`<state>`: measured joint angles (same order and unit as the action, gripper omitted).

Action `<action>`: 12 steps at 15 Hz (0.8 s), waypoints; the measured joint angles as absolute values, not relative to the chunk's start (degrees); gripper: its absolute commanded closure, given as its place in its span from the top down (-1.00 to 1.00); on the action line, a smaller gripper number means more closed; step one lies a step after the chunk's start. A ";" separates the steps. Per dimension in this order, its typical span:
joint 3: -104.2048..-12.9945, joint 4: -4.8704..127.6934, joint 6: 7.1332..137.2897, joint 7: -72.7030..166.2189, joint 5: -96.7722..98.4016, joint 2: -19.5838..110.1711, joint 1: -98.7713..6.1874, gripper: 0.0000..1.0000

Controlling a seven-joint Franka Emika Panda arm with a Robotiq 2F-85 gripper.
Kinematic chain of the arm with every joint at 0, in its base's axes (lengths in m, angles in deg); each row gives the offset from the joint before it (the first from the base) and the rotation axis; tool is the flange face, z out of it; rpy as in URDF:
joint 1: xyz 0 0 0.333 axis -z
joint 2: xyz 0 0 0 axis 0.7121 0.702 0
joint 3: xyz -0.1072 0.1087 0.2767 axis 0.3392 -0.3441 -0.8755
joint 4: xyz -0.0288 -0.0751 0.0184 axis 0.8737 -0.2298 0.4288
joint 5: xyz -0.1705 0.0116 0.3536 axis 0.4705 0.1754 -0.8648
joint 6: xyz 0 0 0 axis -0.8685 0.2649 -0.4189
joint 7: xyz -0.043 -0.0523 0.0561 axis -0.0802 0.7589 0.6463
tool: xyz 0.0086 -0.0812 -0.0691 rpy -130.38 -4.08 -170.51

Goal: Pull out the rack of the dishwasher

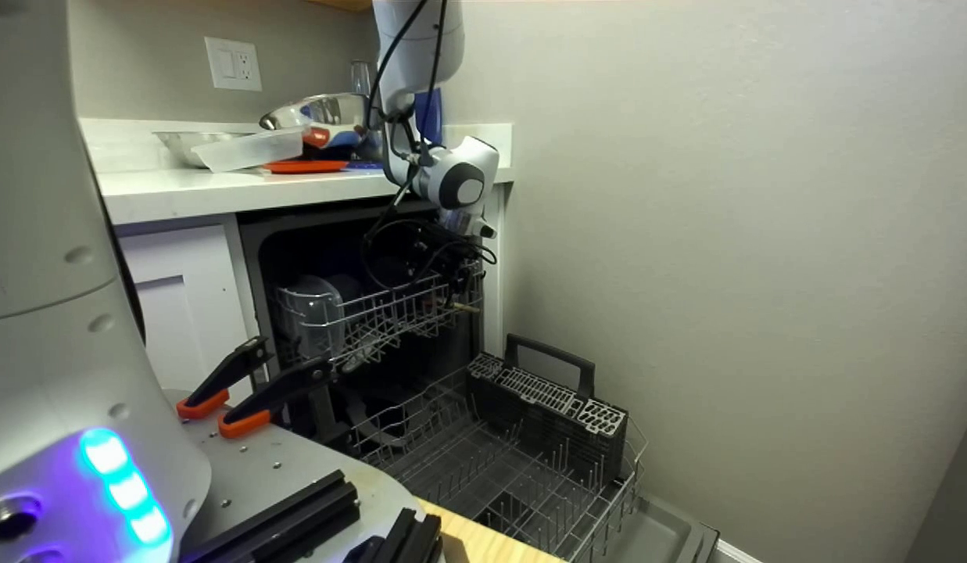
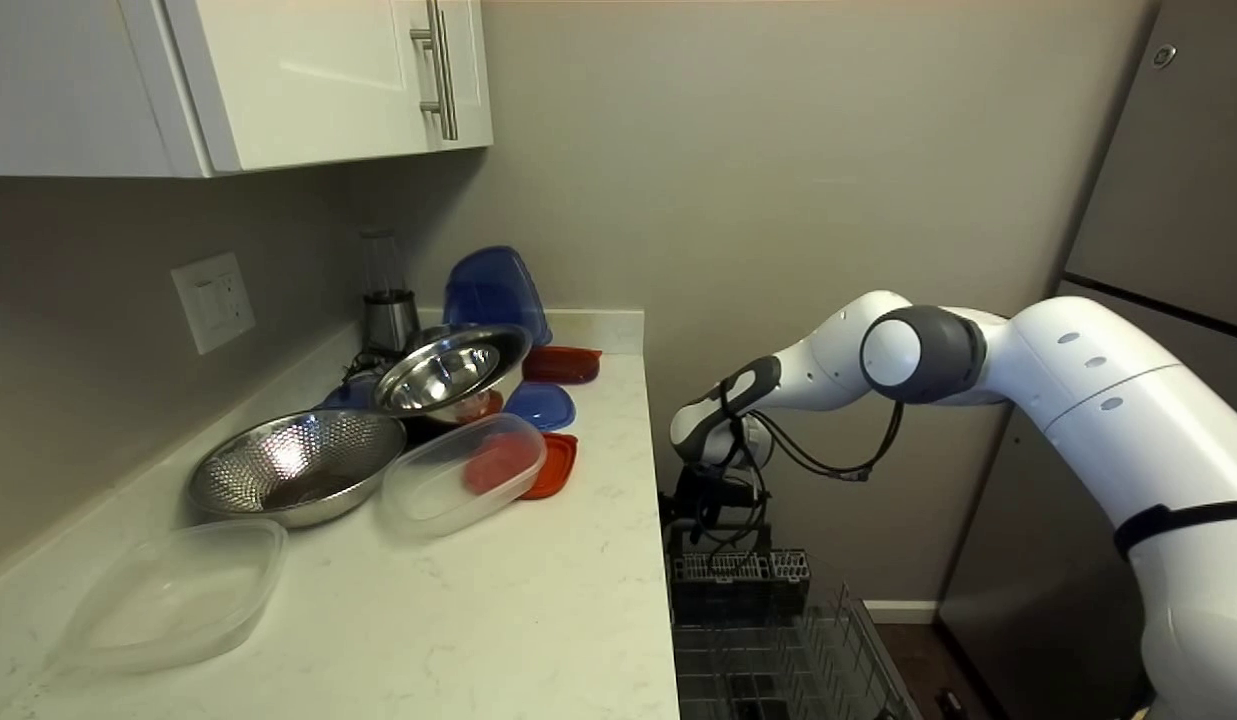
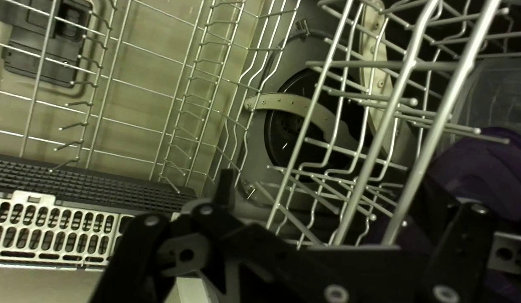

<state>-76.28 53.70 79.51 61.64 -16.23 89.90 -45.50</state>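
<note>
The rack (image 1: 391, 311) looks largely inside the dishwasher (image 1: 252, 262); most pulling seemingly remains. In an exterior view the spread hand (image 1: 460, 283) is at the rack's two o'clock.

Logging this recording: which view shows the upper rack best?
An exterior view shows the upper rack best: much of its front is in frame, with a clear container among its wires. The wrist view gives only a cropped close-up; no further view shows it.
</note>
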 measured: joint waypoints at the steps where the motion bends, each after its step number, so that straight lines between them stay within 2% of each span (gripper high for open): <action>1: -75.24 53.70 79.51 60.95 -15.62 89.62 -46.29 1.00; 12: -65.32 54.01 79.50 56.36 -12.25 88.70 -47.67 1.00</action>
